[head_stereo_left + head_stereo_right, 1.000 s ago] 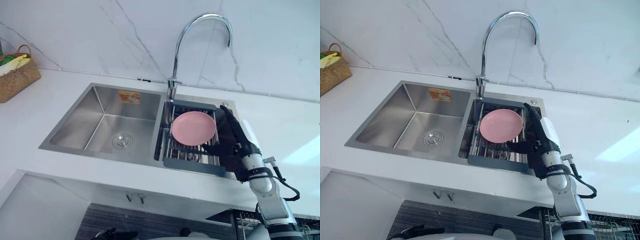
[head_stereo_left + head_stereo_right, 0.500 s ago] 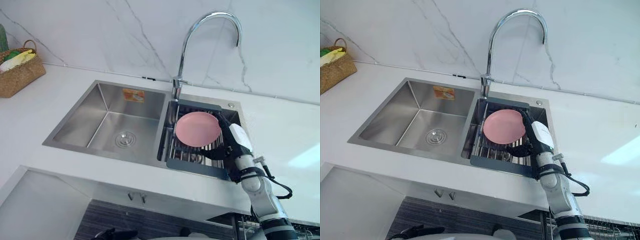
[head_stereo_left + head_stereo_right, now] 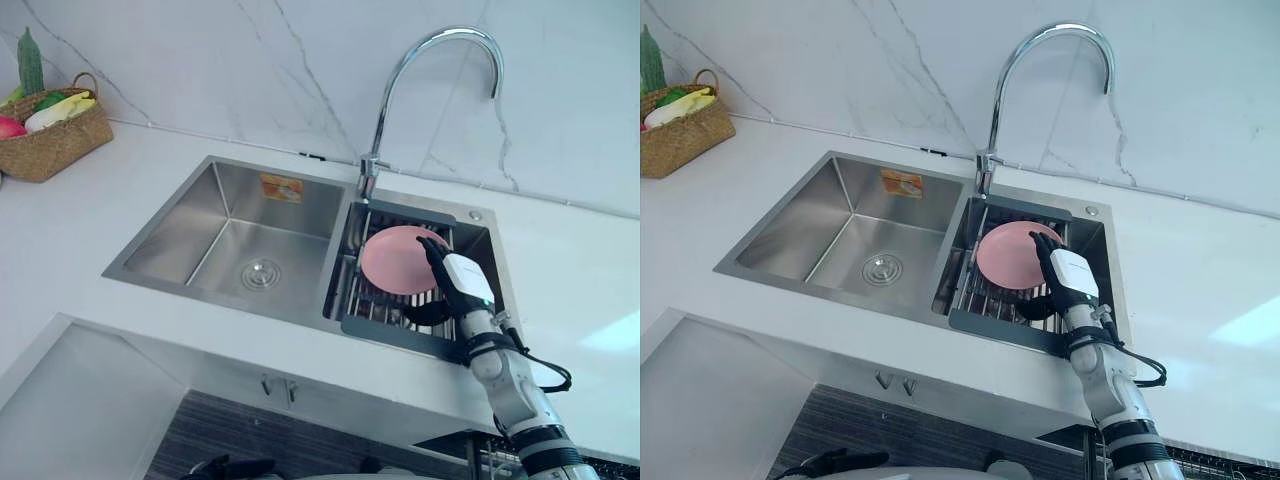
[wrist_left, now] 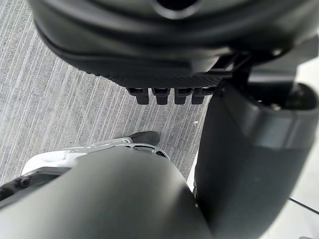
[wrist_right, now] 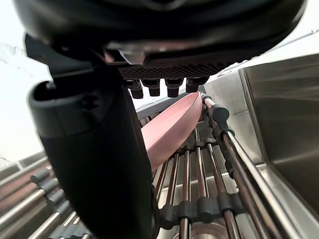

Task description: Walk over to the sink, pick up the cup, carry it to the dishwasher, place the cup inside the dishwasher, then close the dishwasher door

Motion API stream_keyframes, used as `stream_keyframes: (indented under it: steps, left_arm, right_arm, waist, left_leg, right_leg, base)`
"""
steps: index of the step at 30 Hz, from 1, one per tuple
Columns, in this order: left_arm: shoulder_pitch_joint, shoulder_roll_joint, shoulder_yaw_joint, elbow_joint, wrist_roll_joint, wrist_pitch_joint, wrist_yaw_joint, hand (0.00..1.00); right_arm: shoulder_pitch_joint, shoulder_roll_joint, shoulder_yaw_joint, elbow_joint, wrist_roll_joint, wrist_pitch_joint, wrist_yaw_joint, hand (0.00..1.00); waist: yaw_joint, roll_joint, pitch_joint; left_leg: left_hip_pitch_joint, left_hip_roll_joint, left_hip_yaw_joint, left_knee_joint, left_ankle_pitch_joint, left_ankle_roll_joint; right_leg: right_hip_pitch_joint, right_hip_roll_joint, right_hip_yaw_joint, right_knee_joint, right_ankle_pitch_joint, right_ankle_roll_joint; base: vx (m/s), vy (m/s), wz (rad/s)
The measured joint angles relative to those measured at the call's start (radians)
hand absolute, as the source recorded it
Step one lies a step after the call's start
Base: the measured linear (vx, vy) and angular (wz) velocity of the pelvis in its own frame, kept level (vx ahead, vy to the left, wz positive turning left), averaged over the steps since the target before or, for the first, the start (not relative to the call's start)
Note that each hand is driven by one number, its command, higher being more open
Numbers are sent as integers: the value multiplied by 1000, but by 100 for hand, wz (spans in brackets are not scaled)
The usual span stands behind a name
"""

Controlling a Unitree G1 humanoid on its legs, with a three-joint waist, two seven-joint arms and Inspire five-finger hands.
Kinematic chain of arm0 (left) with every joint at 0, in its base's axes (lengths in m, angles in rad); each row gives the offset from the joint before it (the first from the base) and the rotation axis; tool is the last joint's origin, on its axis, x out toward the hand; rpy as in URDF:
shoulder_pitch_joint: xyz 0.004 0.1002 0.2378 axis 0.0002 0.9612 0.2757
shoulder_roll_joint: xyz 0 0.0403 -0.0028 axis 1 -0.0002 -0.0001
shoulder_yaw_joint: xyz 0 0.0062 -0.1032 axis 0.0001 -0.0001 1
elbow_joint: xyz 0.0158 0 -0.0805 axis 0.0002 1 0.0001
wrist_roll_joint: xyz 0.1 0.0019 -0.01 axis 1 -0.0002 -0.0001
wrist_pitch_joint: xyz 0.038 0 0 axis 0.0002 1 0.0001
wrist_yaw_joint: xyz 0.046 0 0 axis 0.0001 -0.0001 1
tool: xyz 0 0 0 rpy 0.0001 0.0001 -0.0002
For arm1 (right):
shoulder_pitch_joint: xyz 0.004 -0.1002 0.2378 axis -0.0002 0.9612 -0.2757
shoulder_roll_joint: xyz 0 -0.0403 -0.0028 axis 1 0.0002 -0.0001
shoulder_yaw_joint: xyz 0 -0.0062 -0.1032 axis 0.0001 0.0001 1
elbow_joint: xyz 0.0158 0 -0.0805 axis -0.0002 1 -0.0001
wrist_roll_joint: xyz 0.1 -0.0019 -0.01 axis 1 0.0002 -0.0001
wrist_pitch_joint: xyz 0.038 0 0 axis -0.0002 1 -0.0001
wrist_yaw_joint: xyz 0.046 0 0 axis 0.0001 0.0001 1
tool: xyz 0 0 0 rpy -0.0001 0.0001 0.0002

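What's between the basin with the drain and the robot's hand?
A pink plate, leaning on the dark rack, just left of the right hand; both eye views show it.

Bright, even light over the sink [image 3: 190, 215]. White tabletop [image 3: 100, 215] around it near washed out, with a paler glare patch right of the sink. Faucet [image 3: 370, 168] behind the sink carries hard highlights. Basin steel shows soft sheen, its near wall shaded. Over the sink, right hand [image 5: 94, 164] reads dark against blown-out white. Left hand [image 4: 164, 55] dark, with floor [image 4: 50, 99] evenly lit.
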Motion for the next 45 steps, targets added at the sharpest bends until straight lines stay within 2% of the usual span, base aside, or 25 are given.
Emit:
stream_keyframes:
  steps: [7,10,24,31,32,45]
  left_arm:
    - [0,11,3,-2,2,1,-1,100]
    - [0,11,8,-4,4,1,-2,100]
    - [0,7,34,-41,8,-17,31,100]
    - [-1,6,39,-44,10,-30,35,100]
    - [-4,7,39,-44,12,-32,35,100]
    - [-23,14,39,-46,18,-36,34,100]
  right_arm:
    - [-18,0,17,39,-31,1,-75,100]
    - [-43,0,26,78,-53,0,-151,100]
    - [-78,0,59,108,-205,-17,-383,100]
    - [-107,1,95,133,-243,2,-418,100]
    - [-111,1,101,148,-251,7,-418,0]
    - [-150,-29,157,224,-275,28,-411,0]
  waist:
    - [0,-18,4]
    - [3,-22,6]
    - [49,-40,34]
    - [55,-42,42]
    - [57,-44,44]
    - [68,-53,69]
  left_leg:
    - [-1,-2,0,-4,1,1]
    - [0,-4,-2,-9,3,2]
    - [-33,-7,-27,-7,3,3]
    - [-49,-8,-32,3,2,3]
    - [-51,-7,-32,6,2,3]
    - [-75,0,-32,40,-7,5]
  right_leg:
    - [-1,-1,0,1,0,0]
    - [-2,-3,-2,1,0,1]
    - [-22,-11,-26,8,-6,10]
    - [-32,-13,-31,9,-7,12]
    - [-32,-14,-32,9,-8,13]
    - [-38,-13,-34,13,-8,17]
  base:
    - [0,0,0]
    - [0,0,0]
    - [-7,-6,5]
    - [2,-4,2]
    - [-2,-9,3]
    - [-11,-4,1]
